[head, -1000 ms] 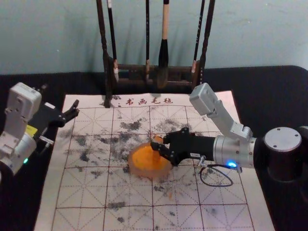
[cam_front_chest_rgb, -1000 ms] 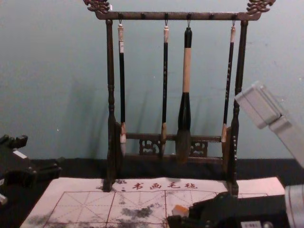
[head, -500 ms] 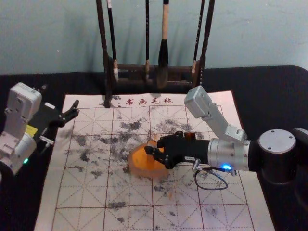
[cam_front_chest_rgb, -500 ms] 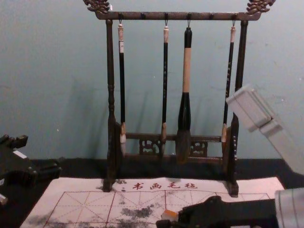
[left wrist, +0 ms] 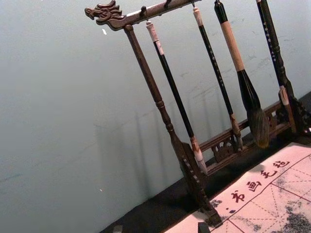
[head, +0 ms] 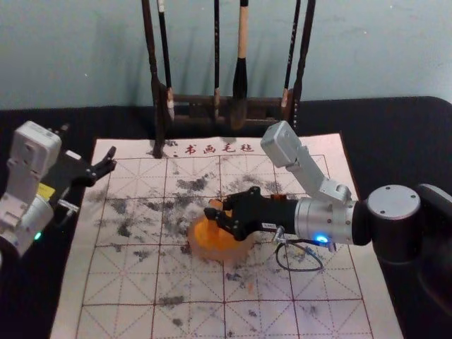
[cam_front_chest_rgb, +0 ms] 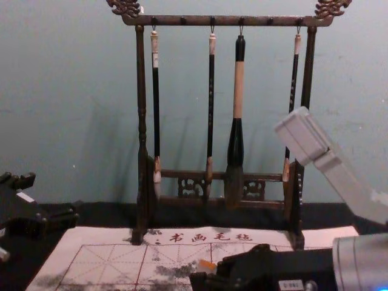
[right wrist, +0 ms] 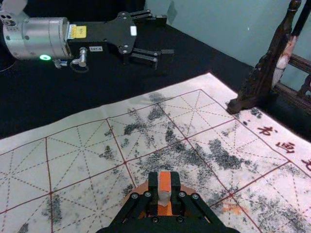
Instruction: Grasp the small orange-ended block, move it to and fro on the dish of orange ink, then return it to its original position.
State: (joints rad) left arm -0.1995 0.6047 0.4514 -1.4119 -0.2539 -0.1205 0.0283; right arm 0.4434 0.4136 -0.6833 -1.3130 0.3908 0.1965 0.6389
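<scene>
Pale blue-green wall (head: 106, 49) rises behind the wooden brush rack (cam_front_chest_rgb: 142, 109), and on the black-covered worktop (head: 395, 141) lies a gridded calligraphy mat (head: 120, 282) spotted with dark stains. Over the past second the right claw (head: 214, 209) has slid toward the robot's left, from above the nearer right part of the ink dish (head: 229, 256) to its left part, its arm following along. That sideways travel looks like one stroke of the to-and-fro inking. The claw is closed down to the width of the small block (right wrist: 165, 182), which it grips between its two fingers; the block stands roughly upright over the dish, orange at its top, pale lower down. Whether its lower end presses into the ink or hovers just over it, I cannot tell. The left claw (right wrist: 167, 35) is parked off the mat's left edge, fingers spread wide, holding nothing, and has not shifted. The task seems to be in its middle: a reverse stroke is likely wanted next, kept inside the rim, since overshooting could drag or tip the dish. Returning the block remains.
</scene>
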